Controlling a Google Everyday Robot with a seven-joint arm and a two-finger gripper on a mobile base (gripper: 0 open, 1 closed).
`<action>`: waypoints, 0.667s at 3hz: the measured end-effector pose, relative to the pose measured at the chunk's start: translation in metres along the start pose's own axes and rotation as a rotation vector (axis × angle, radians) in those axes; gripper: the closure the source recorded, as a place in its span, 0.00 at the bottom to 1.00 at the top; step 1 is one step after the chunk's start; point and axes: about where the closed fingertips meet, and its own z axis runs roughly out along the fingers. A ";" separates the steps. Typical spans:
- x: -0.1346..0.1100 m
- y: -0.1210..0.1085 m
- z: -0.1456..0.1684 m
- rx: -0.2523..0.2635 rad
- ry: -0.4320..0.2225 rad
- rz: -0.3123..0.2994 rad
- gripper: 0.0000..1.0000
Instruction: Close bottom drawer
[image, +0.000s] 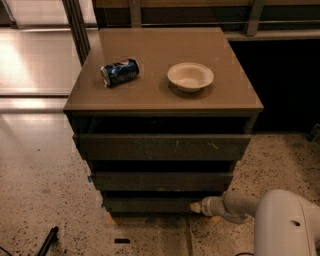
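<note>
Pale grey gripper (196, 206) is sitting low at the flat dark grey-brown front of the btm drawer (150, 204), near its right end, w/ the white rounded robot body (287, 225) filling the floor corner behind. Rest of that front is lying free. Wide scratched top drawer (160, 146) & plain mid drawer (162, 181) are sticking out above, cutting headroom. Speckled floor (65, 200) is lying open bar a black rod-like thing (49, 239) & a small dark scrap (121, 241). On the brown cabinet top (150, 50), a blue can on its side (119, 72) & a shallow cream bowl (190, 76) are sitting apart, leaving a gap between.
</note>
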 end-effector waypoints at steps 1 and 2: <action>0.001 0.002 -0.002 0.001 -0.003 -0.002 1.00; 0.002 0.002 -0.002 0.003 -0.004 0.001 1.00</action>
